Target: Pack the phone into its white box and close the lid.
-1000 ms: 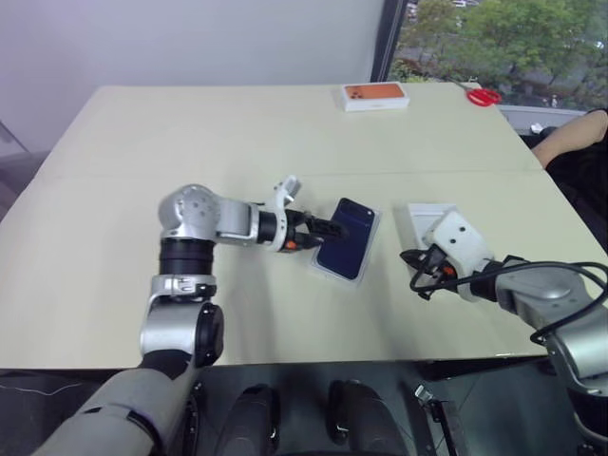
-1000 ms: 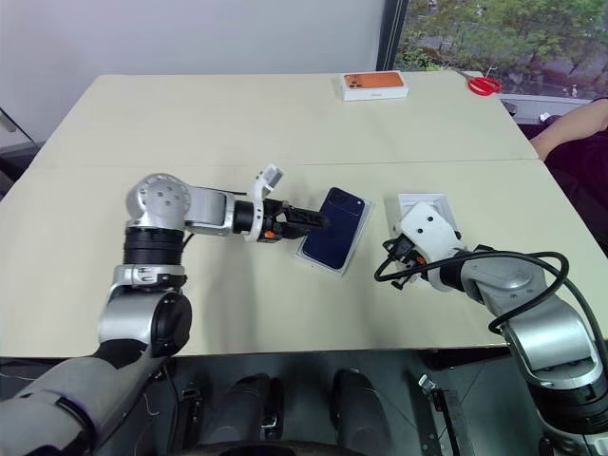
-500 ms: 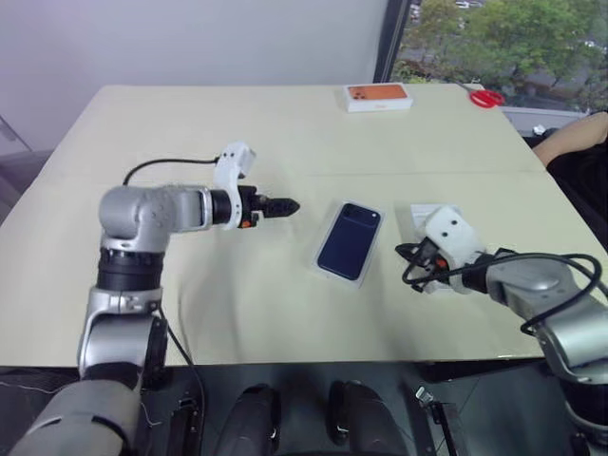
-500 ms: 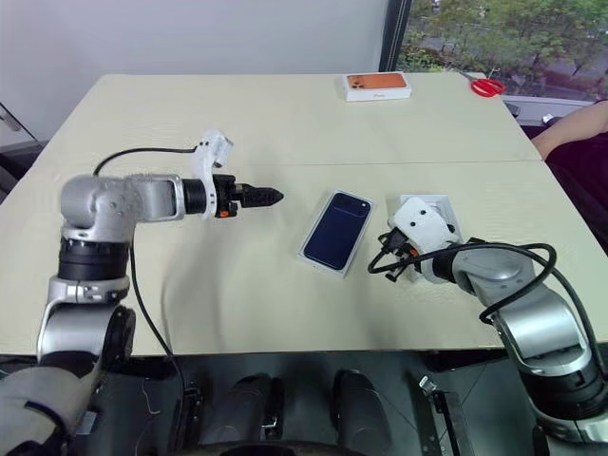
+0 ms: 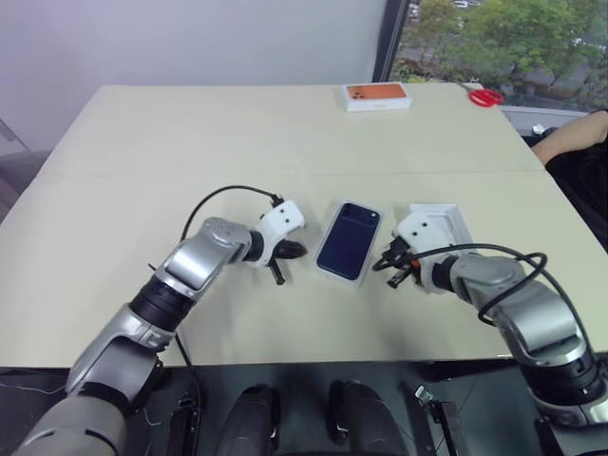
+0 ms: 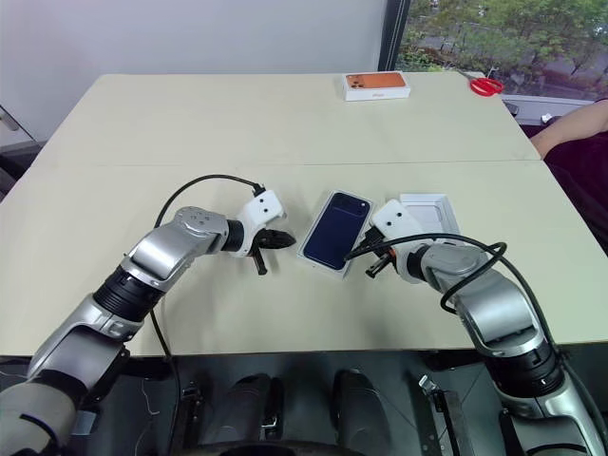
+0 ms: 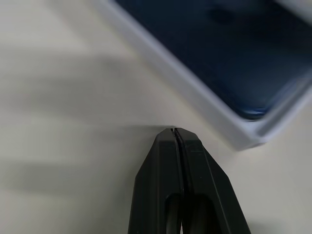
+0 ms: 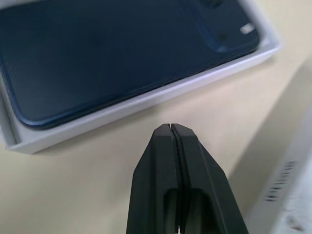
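Note:
The dark navy phone (image 5: 349, 239) lies back-up inside the white box (image 7: 200, 100), whose thin rim (image 8: 146, 100) frames it at mid-table. My left gripper (image 5: 296, 250) is shut with nothing in it, low over the table just off the box's left side; its tips (image 7: 174, 131) sit a short way from a box corner. My right gripper (image 5: 382, 264) is also shut with nothing held, close to the box's right long side, tips (image 8: 170, 127) pointing at the rim. The lid (image 5: 439, 223) lies open side up on the table to the right of the box, behind my right hand.
A white box with an orange phone picture (image 5: 375, 95) and red scissors (image 5: 484, 96) lie at the table's far edge. A person's arm (image 5: 570, 138) rests beyond the far right corner. The table's near edge runs just below both hands.
My left gripper let go of the phone, swung out left, shut, and came back low beside the box. The right gripper slid left toward the box. The phone stays in the box.

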Controlling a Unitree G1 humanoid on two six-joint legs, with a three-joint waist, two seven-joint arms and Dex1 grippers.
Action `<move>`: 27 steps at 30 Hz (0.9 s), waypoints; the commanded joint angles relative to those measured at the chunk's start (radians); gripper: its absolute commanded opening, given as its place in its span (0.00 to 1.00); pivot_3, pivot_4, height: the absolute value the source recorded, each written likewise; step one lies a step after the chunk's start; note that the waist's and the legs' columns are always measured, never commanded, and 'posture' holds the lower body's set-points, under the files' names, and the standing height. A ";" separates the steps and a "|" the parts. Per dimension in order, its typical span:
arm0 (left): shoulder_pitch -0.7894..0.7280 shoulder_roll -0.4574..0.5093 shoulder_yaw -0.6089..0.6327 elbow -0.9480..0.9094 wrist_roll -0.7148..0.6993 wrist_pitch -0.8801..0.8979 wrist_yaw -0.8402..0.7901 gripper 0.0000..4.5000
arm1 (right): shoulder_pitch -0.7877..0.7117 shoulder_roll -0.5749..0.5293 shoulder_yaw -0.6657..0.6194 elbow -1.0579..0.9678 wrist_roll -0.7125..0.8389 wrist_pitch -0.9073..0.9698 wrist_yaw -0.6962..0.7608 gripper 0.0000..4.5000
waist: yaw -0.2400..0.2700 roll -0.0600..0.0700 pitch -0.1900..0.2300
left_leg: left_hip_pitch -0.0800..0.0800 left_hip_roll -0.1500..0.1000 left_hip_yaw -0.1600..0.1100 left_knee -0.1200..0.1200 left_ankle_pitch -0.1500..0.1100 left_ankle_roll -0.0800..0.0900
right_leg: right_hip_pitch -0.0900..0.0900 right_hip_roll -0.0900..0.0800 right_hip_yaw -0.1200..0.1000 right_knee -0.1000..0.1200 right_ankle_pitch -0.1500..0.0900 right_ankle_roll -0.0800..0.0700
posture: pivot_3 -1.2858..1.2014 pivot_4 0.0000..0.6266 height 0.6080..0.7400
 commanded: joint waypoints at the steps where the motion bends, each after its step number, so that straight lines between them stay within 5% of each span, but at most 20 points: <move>1: -0.001 -0.007 -0.021 -0.029 0.020 -0.013 -0.062 0.02 | -0.019 0.013 0.010 -0.026 0.002 -0.003 -0.003 0.00 | 0.000 0.000 0.000 | 0.000 0.000 0.000 0.000 0.000 0.000 | 0.000 0.000 0.000 0.000 0.000 0.000 | 0.52 0.24 1.00; 27: 0.053 -0.046 -0.016 -0.212 -0.057 0.221 -0.187 0.02 | 0.101 -0.110 -0.021 -0.215 0.092 -0.013 0.126 0.00 | 0.000 0.000 0.000 | 0.001 0.003 0.000 0.001 -0.001 0.001 | 0.000 0.003 0.001 0.000 0.000 0.000 | 0.52 0.24 1.00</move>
